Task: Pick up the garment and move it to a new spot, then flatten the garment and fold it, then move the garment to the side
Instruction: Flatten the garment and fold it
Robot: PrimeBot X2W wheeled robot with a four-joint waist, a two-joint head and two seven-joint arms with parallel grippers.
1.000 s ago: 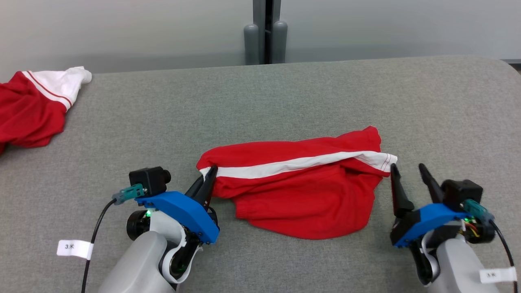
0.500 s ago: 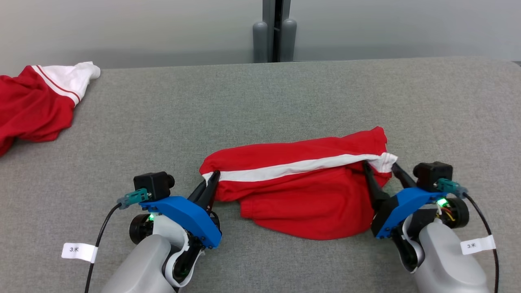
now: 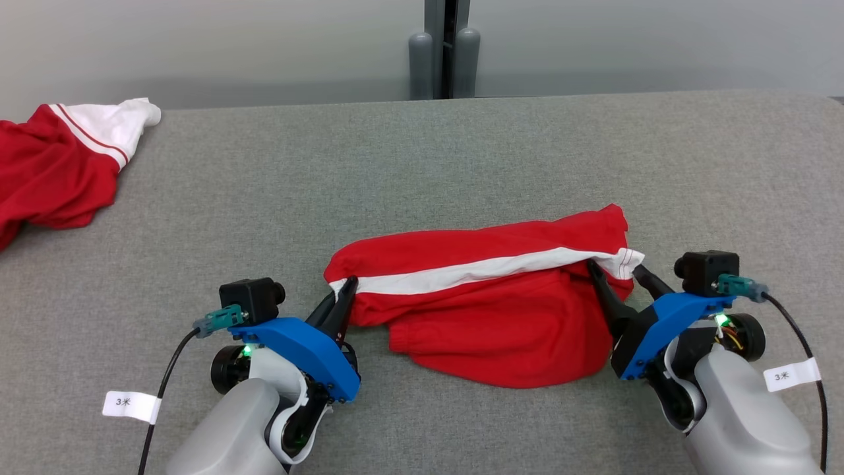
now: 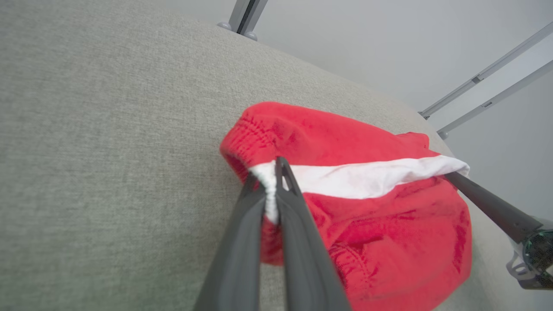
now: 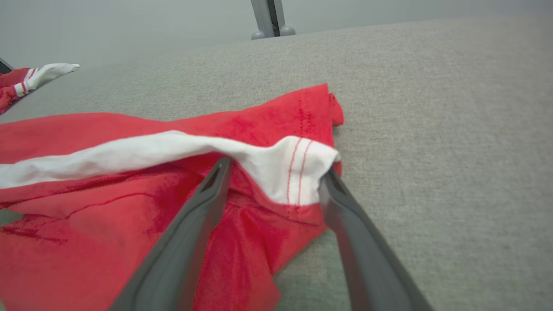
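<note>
Garment [image 3: 488, 316], red with a white stripe, lies mid-way along the grey table [image 3: 461, 165] in the head view; the cable tags [image 3: 130, 404] read "3米". Left wrist view: the left gripper [image 4: 270, 170] is pressed together, pinching the stripe's end. Right wrist view: the right gripper [image 5: 276, 168] is spread wide, straddling and touching the white hem corner.

I work over a broad table [image 3: 461, 152] covered in grey felt-like fabric, its far right corner rounded. Behind it stands a plain, evenly lit pale grey wall [image 3: 198, 46], with a dark upright post [image 3: 433, 16] flanked by two round-topped cylinders [image 3: 421, 66].
</note>
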